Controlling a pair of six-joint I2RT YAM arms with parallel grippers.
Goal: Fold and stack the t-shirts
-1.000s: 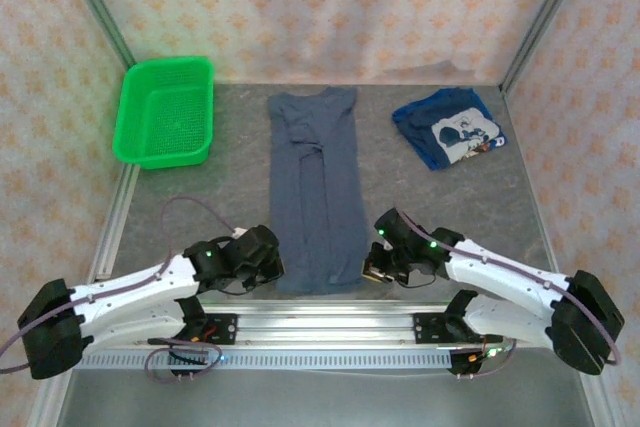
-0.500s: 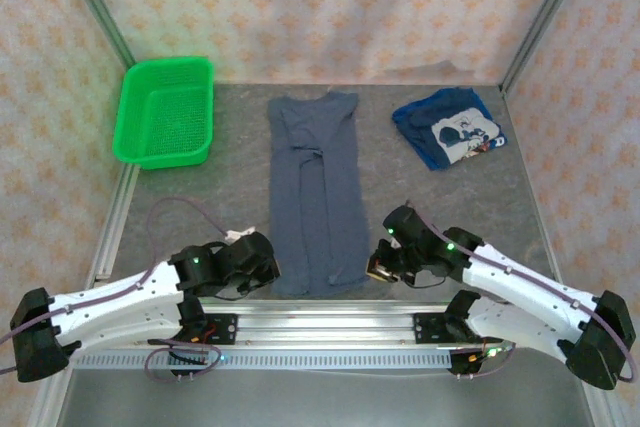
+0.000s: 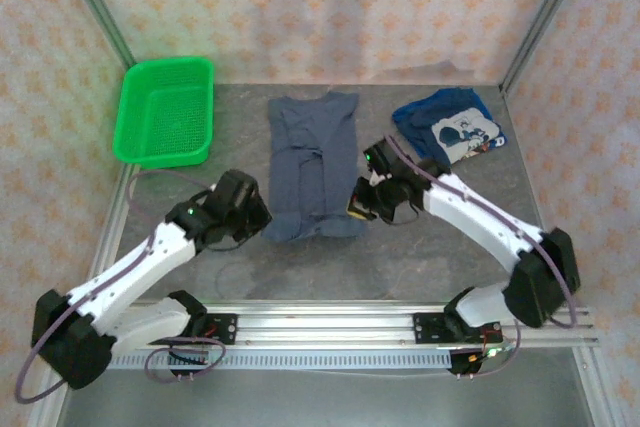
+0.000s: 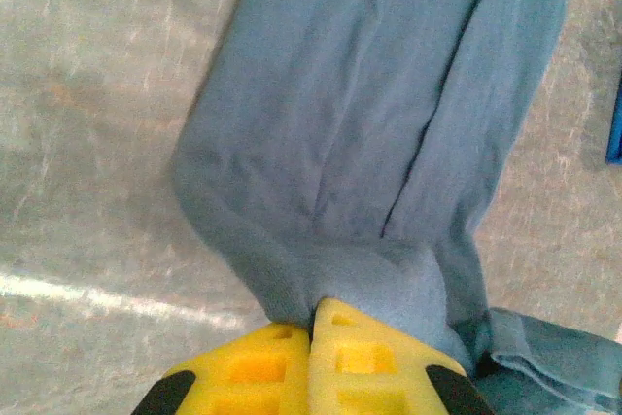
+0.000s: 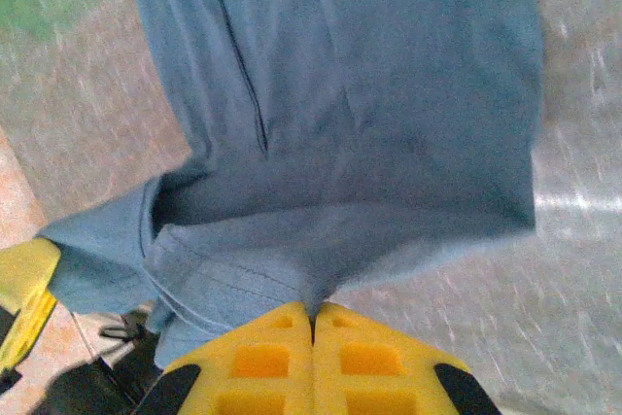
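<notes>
Top external view: since a second ago both arms have swung from the near edge to mid-table, and the slate shirt [image 3: 315,162], then stretched long, now lies doubled at the table's [image 3: 450,257] centre, its near end lifted between the grippers. The left gripper [image 3: 262,222] is clamped on that end's left corner and the right gripper [image 3: 362,209] on its right. Each wrist view shows yellow fingers [image 4: 267,362] pressed together on the blue cloth. The printed shirt [image 3: 450,132] stays folded at the far right, apart. The basket [image 3: 165,69] has not moved from the far left; its green mesh floor shows all over.
</notes>
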